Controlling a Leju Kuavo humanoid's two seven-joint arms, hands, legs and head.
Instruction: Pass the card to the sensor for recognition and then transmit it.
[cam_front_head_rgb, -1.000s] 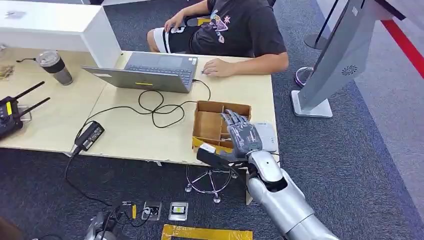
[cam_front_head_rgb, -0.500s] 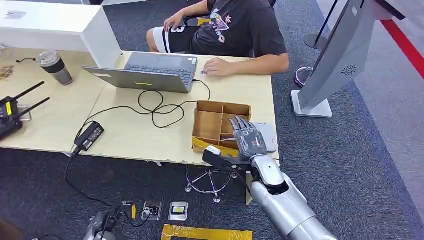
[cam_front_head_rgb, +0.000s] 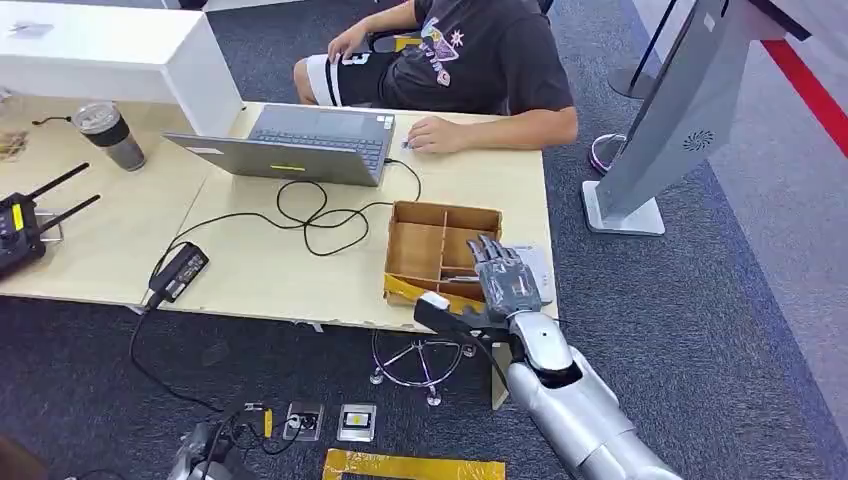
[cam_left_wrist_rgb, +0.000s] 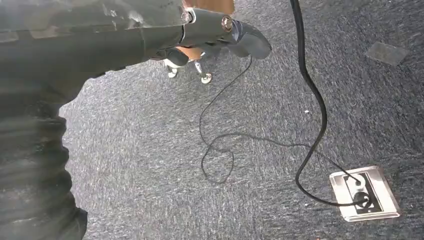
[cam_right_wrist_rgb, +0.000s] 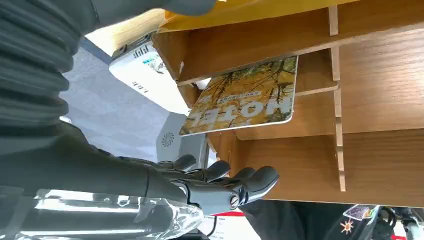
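A wooden divided box (cam_front_head_rgb: 425, 245) stands at the table's near right corner. A card (cam_right_wrist_rgb: 242, 97) printed with autumn leaves leans in one compartment of the box (cam_right_wrist_rgb: 380, 90). Beside the box lies a flat white sensor device (cam_front_head_rgb: 538, 268), also seen as the white device (cam_right_wrist_rgb: 142, 70). My right hand (cam_front_head_rgb: 500, 285) hovers over the box's near right side, fingers spread, thumb out, holding nothing. Its fingers (cam_right_wrist_rgb: 220, 182) are apart from the card. My left hand (cam_left_wrist_rgb: 215, 30) hangs above the carpet with fingers extended and nothing in them.
A person sits at the far side, one hand (cam_front_head_rgb: 435, 135) on the table by a laptop (cam_front_head_rgb: 300, 145). Black cables (cam_front_head_rgb: 310, 215), a power adapter (cam_front_head_rgb: 180, 270), a cup (cam_front_head_rgb: 110, 135) and a radio controller (cam_front_head_rgb: 15, 230) lie left. A grey kiosk stand (cam_front_head_rgb: 670, 120) rises right. A floor socket (cam_left_wrist_rgb: 365, 195) sits below.
My right hand has moved down and slightly to the right, from over the box's right side to its near right corner. It stays open.
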